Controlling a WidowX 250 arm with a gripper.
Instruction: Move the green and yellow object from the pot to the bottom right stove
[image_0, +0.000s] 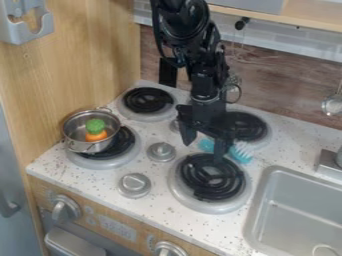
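The gripper (203, 149) hangs over the back edge of the bottom right burner (212, 179), its two fingers apart with nothing between them. Inside the silver pot (78, 124) lies the small object with a green top and an orange-yellow lower part (95, 128). That pot stands on the front left burner (125, 145), well to the left of the gripper. No object rests on the black coil of the bottom right burner.
A blue brush with white bristles (241, 152) lies just behind the bottom right burner, partly behind the gripper. Metal knobs (161, 151) stand between the burners. The sink (300, 205) is at the right, a wooden side wall (73, 65) at the left.
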